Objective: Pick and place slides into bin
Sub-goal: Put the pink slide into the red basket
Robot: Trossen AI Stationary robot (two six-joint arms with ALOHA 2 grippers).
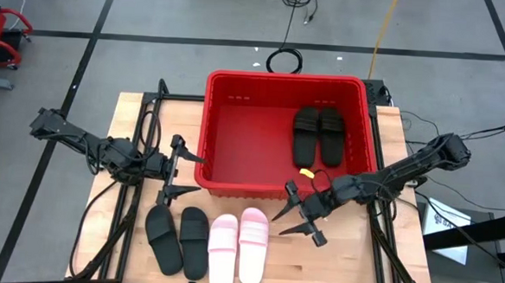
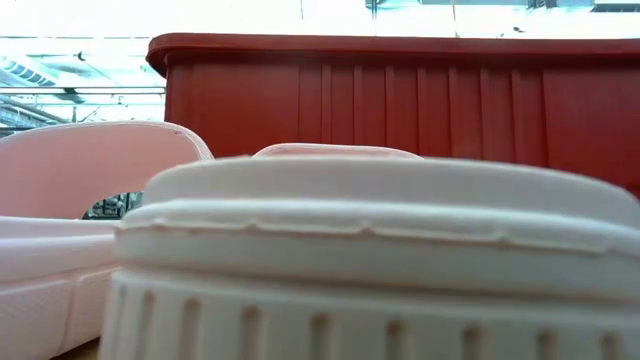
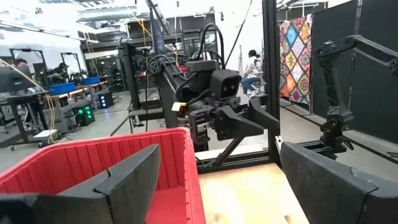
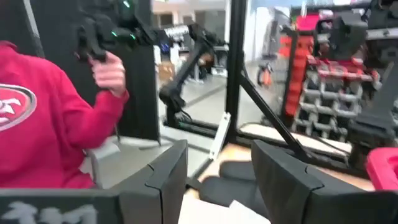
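High view: two black slides point(image 1: 317, 134) lie in red bin point(image 1: 229, 88); black pair point(image 1: 178, 239) and pink pair point(image 1: 238, 247) on tabletop point(image 1: 332, 267). Left pincer point(image 1: 182, 171) released beside bin; right pincer point(image 1: 301, 215) released, empty, near pink pair.

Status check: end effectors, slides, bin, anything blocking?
Left end effector open, empty, by the bin's near left corner. Right end effector open, empty, beside the pink slides. Black pair in bin; black pair on table. Nothing blocking.
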